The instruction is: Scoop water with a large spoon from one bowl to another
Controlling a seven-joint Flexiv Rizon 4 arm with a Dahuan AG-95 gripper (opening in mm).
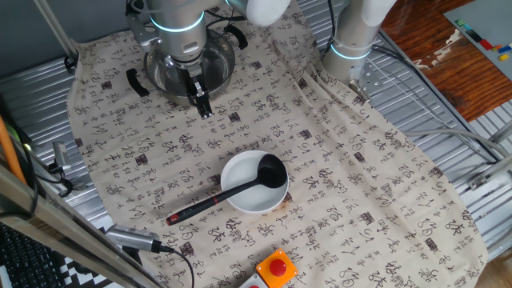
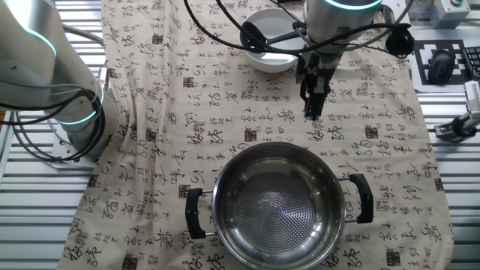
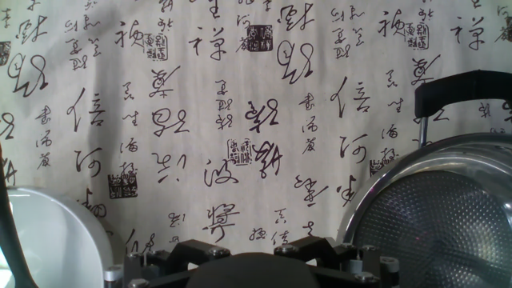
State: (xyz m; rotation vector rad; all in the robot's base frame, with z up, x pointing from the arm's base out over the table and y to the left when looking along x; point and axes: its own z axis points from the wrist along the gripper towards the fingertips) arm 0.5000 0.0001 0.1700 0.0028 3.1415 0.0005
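Observation:
The large spoon (image 1: 218,198), a black ladle with a red-tipped handle, rests with its cup (image 2: 252,34) inside the white bowl (image 1: 240,200) at the front of the patterned cloth; the handle sticks out over the rim to the left. The steel bowl (image 2: 229,191) with two black side handles stands apart from it, partly behind my arm in one fixed view (image 1: 222,66). My gripper (image 1: 205,113) (image 2: 312,114) hangs above the cloth between the two bowls, fingers wide open and holding nothing. In the hand view the white bowl (image 3: 48,240) lies lower left and the steel bowl (image 3: 440,216) lower right; my fingers show at the bottom edge.
A second robot arm's base (image 1: 352,50) (image 2: 71,112) stands on the cloth's edge. A red button box (image 1: 277,268) sits at the front edge. Cables (image 2: 225,37) cross in front of the white bowl in one fixed view. A mouse (image 2: 439,66) lies beside the table.

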